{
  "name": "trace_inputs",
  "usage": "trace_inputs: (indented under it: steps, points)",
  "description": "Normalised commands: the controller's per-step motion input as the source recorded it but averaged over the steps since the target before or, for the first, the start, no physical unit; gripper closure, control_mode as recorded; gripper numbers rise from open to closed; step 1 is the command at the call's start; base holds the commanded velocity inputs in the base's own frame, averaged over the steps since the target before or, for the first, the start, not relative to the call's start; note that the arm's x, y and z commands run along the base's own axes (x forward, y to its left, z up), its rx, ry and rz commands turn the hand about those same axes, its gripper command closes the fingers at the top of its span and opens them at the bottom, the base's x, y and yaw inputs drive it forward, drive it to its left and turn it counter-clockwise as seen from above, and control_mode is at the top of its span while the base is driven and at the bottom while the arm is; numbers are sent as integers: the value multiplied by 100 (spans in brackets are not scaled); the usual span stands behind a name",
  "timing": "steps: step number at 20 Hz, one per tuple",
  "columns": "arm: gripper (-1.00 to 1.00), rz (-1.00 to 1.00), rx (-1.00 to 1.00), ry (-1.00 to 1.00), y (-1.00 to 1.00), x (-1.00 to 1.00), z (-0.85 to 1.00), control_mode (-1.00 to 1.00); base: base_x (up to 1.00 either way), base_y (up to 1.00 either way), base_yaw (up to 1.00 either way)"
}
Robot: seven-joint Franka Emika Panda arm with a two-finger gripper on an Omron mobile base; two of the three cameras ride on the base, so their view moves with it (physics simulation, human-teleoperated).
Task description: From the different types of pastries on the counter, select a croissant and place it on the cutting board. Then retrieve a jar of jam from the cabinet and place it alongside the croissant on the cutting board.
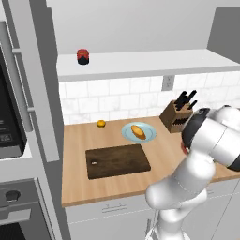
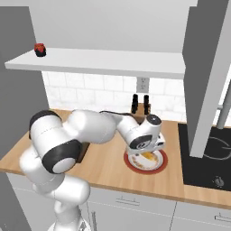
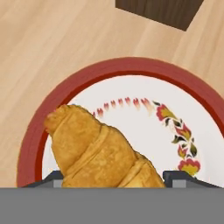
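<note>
On the shelf at far left you have the jar of jam (image 1: pixel 83 56) standing alone, and below it on the desk (image 1: pixel 79 136) lies the bare cutting board (image 1: pixel 117 161), with the bun on its pale blue plate (image 1: pixel 138 132) just behind. Further right, your hand (image 2: pixel 147 155) is down over the red-rimmed plate (image 3: pixel 131 65), its fingertips (image 3: pixel 178 177) spread either side of the croissant (image 3: pixel 98 151); whether they touch it you cannot tell.
</note>
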Motion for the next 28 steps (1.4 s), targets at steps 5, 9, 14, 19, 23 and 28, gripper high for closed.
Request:
trace_inputs:
  steps: [5,9,14,19,23,28]
  points:
    - [100,-1,-8,-22,87,-31,37,-100,0,0,0]
    - [100,5,0,-1,61,-1,11,-100,0,0,0]
    - [100,9,0,0,100,0,20,-100,0,0,0]
    - [100,9,-5,-4,83,-6,22,-100,0,0,0]
    - [100,0,-1,0,34,-10,0,-100,0,0,0]
    - [100,3,-8,0,100,0,17,-100,0,0,0]
